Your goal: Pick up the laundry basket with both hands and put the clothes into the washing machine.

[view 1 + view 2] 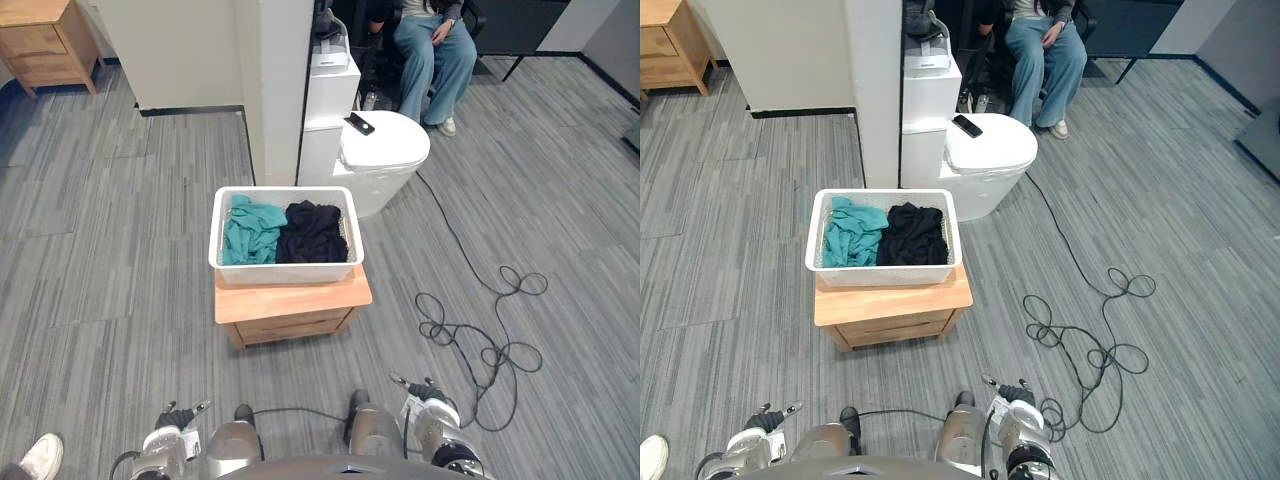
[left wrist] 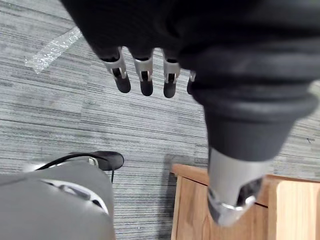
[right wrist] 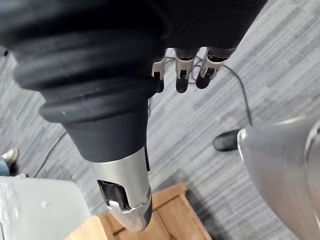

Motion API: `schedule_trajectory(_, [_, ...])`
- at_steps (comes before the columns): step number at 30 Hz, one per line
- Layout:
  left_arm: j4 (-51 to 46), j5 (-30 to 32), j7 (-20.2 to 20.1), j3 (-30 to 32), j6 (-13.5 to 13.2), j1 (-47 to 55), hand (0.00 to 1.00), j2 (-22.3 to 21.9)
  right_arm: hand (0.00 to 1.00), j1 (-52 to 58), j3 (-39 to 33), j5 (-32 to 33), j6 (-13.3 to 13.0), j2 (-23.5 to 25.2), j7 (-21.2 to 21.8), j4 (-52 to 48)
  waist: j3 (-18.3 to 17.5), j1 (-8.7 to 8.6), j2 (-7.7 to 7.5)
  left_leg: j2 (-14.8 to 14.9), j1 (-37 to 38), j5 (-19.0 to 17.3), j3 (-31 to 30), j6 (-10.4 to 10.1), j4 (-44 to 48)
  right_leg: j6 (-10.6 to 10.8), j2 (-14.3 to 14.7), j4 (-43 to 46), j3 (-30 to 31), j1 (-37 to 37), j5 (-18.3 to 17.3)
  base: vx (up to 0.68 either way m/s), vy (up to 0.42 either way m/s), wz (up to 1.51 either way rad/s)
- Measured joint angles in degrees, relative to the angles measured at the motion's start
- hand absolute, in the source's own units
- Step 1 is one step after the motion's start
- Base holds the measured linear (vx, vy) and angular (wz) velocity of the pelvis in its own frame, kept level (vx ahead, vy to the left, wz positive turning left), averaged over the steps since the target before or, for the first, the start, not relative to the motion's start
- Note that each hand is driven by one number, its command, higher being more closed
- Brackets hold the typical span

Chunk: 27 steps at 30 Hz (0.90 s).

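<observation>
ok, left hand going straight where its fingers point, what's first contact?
Most likely the grey carpet floor. The left hand has straight fingers aimed at bare carpet; the wooden cabinet lies off that line, on the thumb's side. Depth is unclear.

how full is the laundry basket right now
Partly full: the laundry basket holds teal clothes and black clothes side by side, covering its floor.

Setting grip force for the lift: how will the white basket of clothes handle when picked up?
Probably stiff: the white plastic laundry basket shows straight walls and a firm rim. Likely light: only a teal garment and a black garment inside. Smooth sides may slip; grasping under the rim seems safer.
</observation>
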Motion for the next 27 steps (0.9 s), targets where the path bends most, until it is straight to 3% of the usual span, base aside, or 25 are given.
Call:
schedule_trajectory(1, [-0.3,-0.7,0.2,0.1,-0.1,0.1,0.0,0.4,0.0,0.9,0.1,0.0,0.2,0.2,-0.4,-3.2,-0.7,-0.39,-1.1,-0.2,0.3,-0.2,-0.7,-1.7,-0.7,1.9,-0.3,-0.9,-0.3,0.5,3.8,0.14,-0.406,0.29])
schedule_trajectory(2, [-0.5,-1.8,0.7,0.1,-0.2,0.3,0.0,-0.8,0.0,1.3,0.7,0.0,0.3,-0.5,-1.0,-8.1,-1.2,-1.11,1.27,1.9,0.4,0.8,-1.0,-3.3,-2.4,1.3,1.8,-0.7,-1.7,0.0,5.0,0.15,-0.388,0.21])
schedule_trajectory(5, [-4.2,-4.2,1.5,1.1,-0.5,1.8,0.0,-3.3,0.0,2.4,2.3,-0.3,0.1,-3.2,-2.1,-22.2,-3.0,-1.71,5.25,6.5,0.3,3.8,-0.7,-5.6,-6.6,0.4,6.4,-2.9,-4.3,-0.6,5.6,0.22,-0.293,0.06])
schedule_trajectory(6, [-6.0,-5.2,1.6,1.2,-1.0,1.9,0.0,-3.4,0.0,2.9,2.1,-1.2,-0.2,-4.2,-2.4,-27.3,-3.4,-1.98,5.84,7.3,1.2,5.5,-0.6,-6.2,-8.3,-0.6,7.3,-2.9,-5.6,0.2,5.0,0.2,-0.196,0.32])
schedule_trajectory(9, [-11.7,-6.2,1.9,3.8,-1.8,3.0,0.0,-3.3,0.0,4.2,1.1,-4.0,-0.9,-6.5,-2.6,-39.2,-3.4,-1.93,5.78,7.9,2.1,6.9,-0.4,-6.3,-9.0,-1.6,7.9,-3.2,-7.2,2.1,4.3,0.1,-0.102,0.27])
schedule_trajectory(12, [-19.8,-6.2,2.3,8.9,-1.9,5.6,0.0,-2.9,0.0,4.2,0.7,-6.5,-2.1,-7.0,-2.5,-47.6,-3.4,-1.93,5.74,7.6,0.9,5.6,-0.4,-6.3,-8.9,-1.3,7.7,-4.6,-7.4,1.6,4.3,0.01,0.038,0.1])
schedule_trajectory(15, [-24.7,-6.2,2.5,13.1,-2.0,6.1,0.0,-0.1,0.0,4.0,1.3,-7.0,-2.4,-8.0,-2.4,-48.2,-3.4,-1.23,5.75,6.6,-0.2,5.1,-0.5,-5.9,-8.8,-0.8,7.2,-6.2,-7.3,1.4,5.5,-0.03,0.069,0.04])
schedule_trajectory(18, [-26.8,-6.2,3.2,17.3,-2.2,5.2,0.0,4.7,0.0,0.1,3.1,-6.9,-2.4,-13.5,-2.4,-47.6,-2.9,-1.17,6.83,5.1,-1.9,5.3,-0.4,-5.2,-8.8,-0.3,6.3,-9.1,-7.0,1.0,8.1,-0.02,0.062,-0.01])
schedule_trajectory(20, [-26.6,-7.2,3.8,18.8,-2.3,2.6,0.0,8.5,0.0,-6.5,7.3,-6.8,-2.4,-19.7,-2.3,-42.8,-2.5,-1.34,7.57,4.4,-2.9,5.7,0.0,-4.7,-8.8,-0.2,5.9,-11.5,-6.6,0.8,10.3,-0.03,0.061,-0.07])
schedule_trajectory(24, [-21.3,-7.2,3.7,15.7,-2.4,-7.7,0.0,15.6,0.0,-20.5,15.3,-2.9,-2.2,-25.1,-1.9,-29.6,-1.6,-0.34,8.46,4.0,-4.5,6.2,1.0,-4.4,-8.7,-0.7,6.0,-14.7,-5.9,0.1,13.1,-0.04,0.034,-0.11])
schedule_trajectory(27, [-17.3,-7.2,3.6,11.3,-2.4,-16.7,0.0,20.1,0.0,-28.6,18.8,1.0,-1.6,-26.7,-1.7,-21.4,1.3,-0.08,8.54,3.9,-5.2,6.4,1.1,-4.3,-8.1,-0.9,6.0,-15.2,-5.6,-0.3,14.1,-0.05,0.017,-0.06])
